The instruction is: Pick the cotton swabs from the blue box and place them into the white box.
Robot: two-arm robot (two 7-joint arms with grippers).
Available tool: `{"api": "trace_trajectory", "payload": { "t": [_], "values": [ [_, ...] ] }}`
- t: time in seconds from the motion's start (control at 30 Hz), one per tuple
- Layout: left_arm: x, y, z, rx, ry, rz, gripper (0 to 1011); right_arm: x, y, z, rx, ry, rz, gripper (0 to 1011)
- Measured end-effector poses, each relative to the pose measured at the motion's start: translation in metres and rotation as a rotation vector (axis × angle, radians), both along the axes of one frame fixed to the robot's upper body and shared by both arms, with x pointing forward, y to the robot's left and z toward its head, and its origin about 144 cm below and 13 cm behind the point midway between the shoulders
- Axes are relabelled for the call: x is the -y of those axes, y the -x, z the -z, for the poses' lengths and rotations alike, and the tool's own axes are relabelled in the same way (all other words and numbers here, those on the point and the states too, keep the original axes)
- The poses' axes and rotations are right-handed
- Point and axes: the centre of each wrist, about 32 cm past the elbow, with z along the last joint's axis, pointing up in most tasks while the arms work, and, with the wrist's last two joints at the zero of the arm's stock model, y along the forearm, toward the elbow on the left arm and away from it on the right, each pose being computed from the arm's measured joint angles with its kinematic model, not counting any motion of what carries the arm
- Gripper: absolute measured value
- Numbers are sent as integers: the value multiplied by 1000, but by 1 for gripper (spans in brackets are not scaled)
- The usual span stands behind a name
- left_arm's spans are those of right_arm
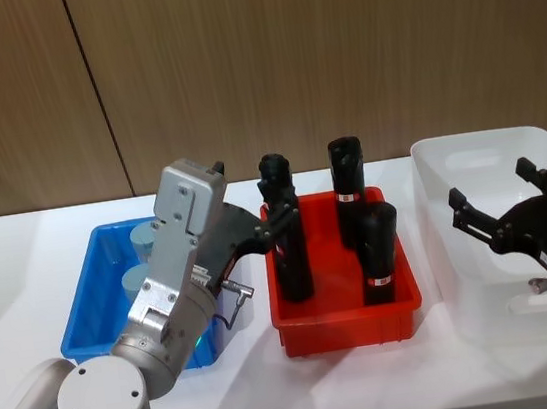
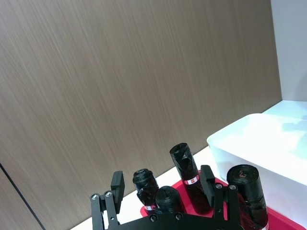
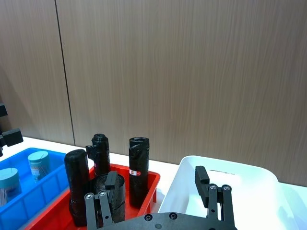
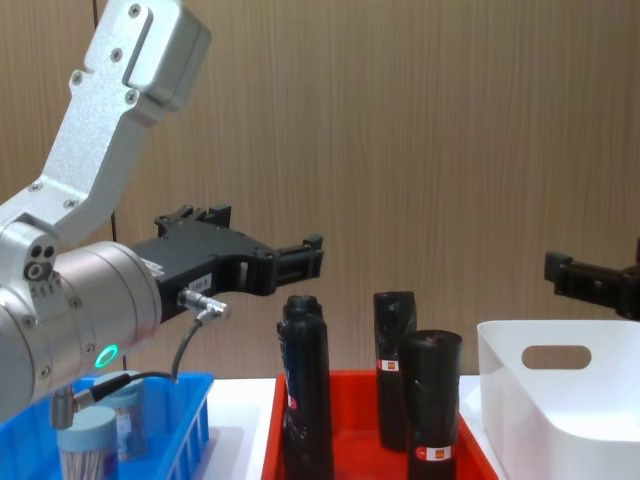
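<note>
Blue box, two cotton swabs inside

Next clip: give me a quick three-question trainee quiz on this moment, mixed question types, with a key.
1. True or false: the left gripper and the right gripper are both open and empty.
2. How many tubs of cotton swabs show in the blue box?
3. The black rolls stand in: A the white box; B the red tray; C the blue box.
Key: 1 true; 2 two; 3 B.
</note>
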Motion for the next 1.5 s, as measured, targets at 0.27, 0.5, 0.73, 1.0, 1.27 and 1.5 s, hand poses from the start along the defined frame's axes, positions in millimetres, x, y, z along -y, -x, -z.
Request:
{"api": "trace_trajectory", "payload": {
  "t": [0.27, 0.5, 0.73, 1.0, 1.27, 1.5],
  "values": [
    [0, 0, 0, 0, 0, 0, 1004, 0, 0, 0, 0, 0, 0, 1001],
    [0, 0, 0, 0, 0, 0, 1004, 0, 0, 0, 0, 0, 0, 1001],
    [0, 0, 0, 0, 0, 0, 1004, 0, 0, 0, 0, 0, 0, 1001],
    [0, 0, 0, 0, 0, 0, 1004, 0, 0, 0, 0, 0, 0, 1001],
    [1, 0, -1, -6, -4, -9, 1004, 0, 0, 0, 0, 0, 0, 1001],
    [5, 1, -3, -28, -10, -50, 1004, 0, 0, 0, 0, 0, 0, 1002]
  ]
}}
